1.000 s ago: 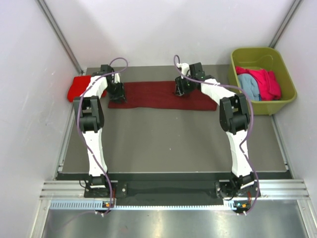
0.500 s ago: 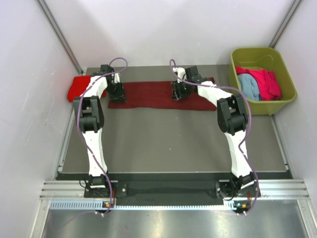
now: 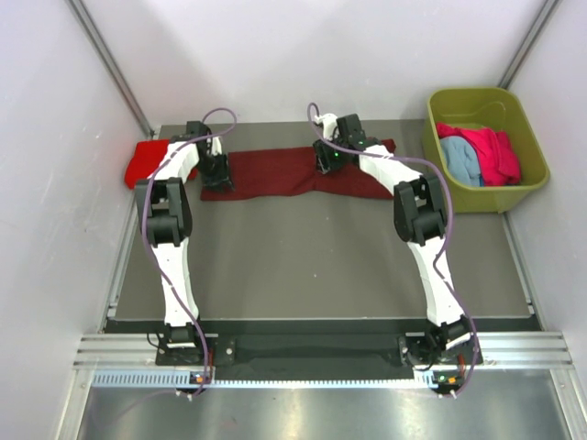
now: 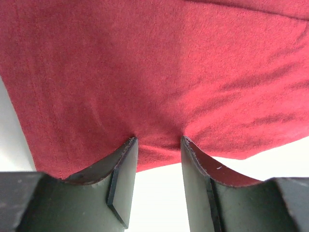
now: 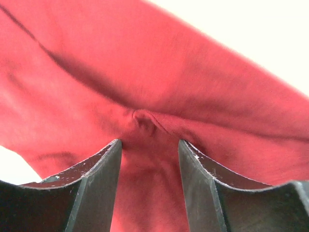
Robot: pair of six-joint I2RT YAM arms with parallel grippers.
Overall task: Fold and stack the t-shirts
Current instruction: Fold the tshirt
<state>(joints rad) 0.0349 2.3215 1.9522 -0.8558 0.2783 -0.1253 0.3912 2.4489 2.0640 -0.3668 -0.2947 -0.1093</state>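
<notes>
A: Noticed the right gripper [image 3: 325, 161] sliding left along the maroon t-shirt [image 3: 275, 176] over the last second, dragging cloth with it and rumpling the right half

B: Yep, and no budging from the left gripper [image 3: 216, 174], parked at the shirt's left end beside the bright red t-shirt [image 3: 142, 163]. Jaws part open over a pucker of maroon cloth on both sides, going by the wrist views

A: So probably mid-fold, bringing one end across toward the other. Lying across the far side of the table [image 3: 312, 257] for now, already folded into a long strip

B: Still got the pink t-shirt [image 3: 495, 151] and light blue t-shirt [image 3: 461, 160] waiting in the olive tub [image 3: 477, 95]. Long way to go

A: Spotted any logos or print?

B: Nope, can't read any writing anywhere
</notes>
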